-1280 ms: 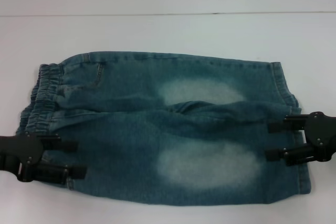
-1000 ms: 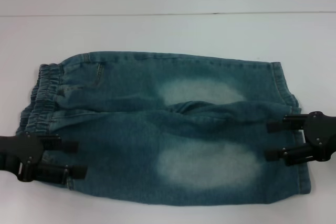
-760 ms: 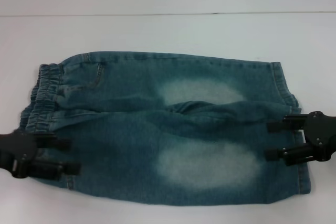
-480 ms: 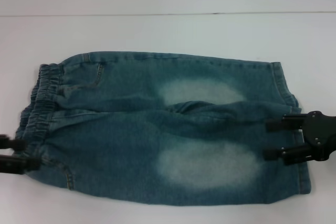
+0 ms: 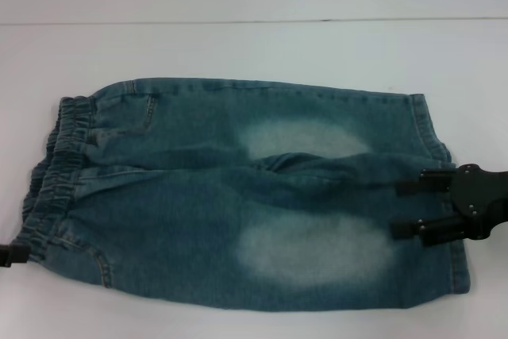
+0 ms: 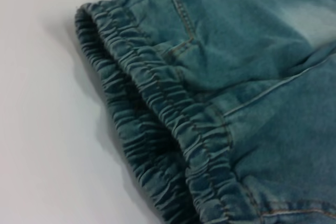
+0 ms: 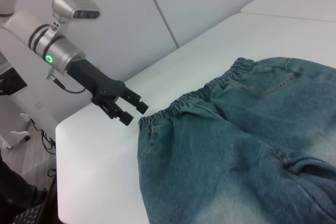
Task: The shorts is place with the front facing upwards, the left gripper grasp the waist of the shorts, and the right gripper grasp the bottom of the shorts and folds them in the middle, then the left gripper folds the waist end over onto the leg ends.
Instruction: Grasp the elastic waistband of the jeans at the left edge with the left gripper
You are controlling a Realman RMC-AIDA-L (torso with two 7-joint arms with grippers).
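Note:
The blue denim shorts lie flat on the white table, front up, with pale faded patches on both legs. The gathered waist is at the left and fills the left wrist view. The bottom of the shorts, the two leg ends, is at the right. My right gripper is open, its two fingers lying over the near leg just inside the hem. Only a black tip of my left gripper shows at the left edge. The right wrist view shows the left gripper open, just off the waist's near corner, holding nothing.
The white table extends behind the shorts to a pale wall. In the right wrist view the table's corner edge lies just beyond the left arm, with floor and dark items below it.
My left gripper, which was open over the waist's near corner, has drawn back leftward off the shorts and almost out of the head view. The right gripper has edged slightly inward over the leg.

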